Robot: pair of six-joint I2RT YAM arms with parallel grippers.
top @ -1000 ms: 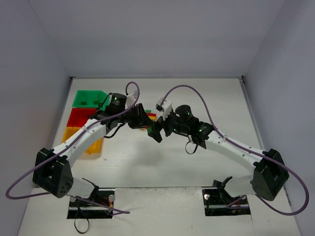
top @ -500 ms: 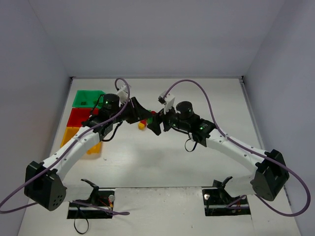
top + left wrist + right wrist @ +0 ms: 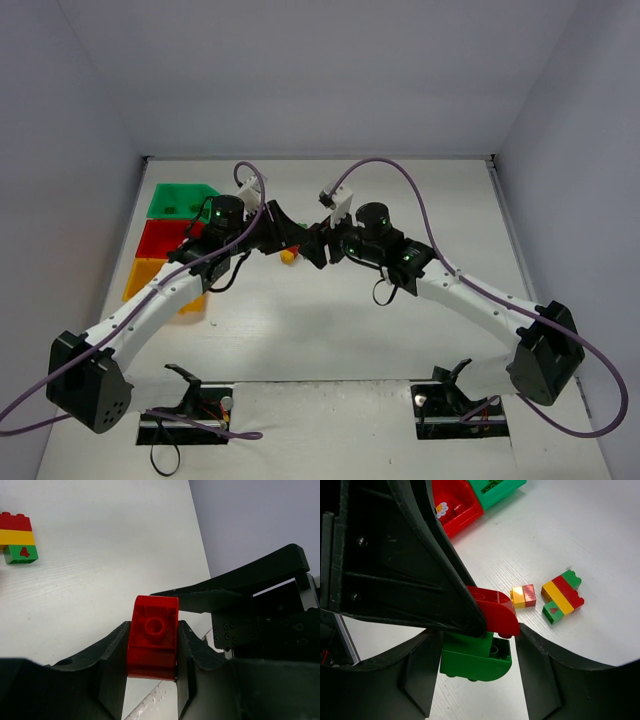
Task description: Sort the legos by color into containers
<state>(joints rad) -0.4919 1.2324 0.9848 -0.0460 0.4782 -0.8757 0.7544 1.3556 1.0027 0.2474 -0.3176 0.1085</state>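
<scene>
A curved red brick [image 3: 152,645] sits pinched between the fingers of my left gripper [image 3: 152,627], held above the table. A green brick [image 3: 475,662] is stuck to its underside. My right gripper [image 3: 474,640] faces the left one, its fingers pressed in on either side of the green brick, just below the red brick [image 3: 495,612]. In the top view both grippers [image 3: 290,240] [image 3: 318,244] meet mid-table. The green [image 3: 178,200], red [image 3: 163,238] and yellow [image 3: 150,272] containers lie at the left.
On the table below lie a small yellow-and-red brick pair [image 3: 524,596] and a green, yellow and red stack [image 3: 562,596], also seen in the left wrist view [image 3: 17,537]. The red bin [image 3: 455,507] and green bin [image 3: 495,487] show behind the left gripper.
My right gripper has risen a little beside the left gripper and its wide-open jaws have closed in around the green brick. The left gripper rose a little, still gripping the red brick.
</scene>
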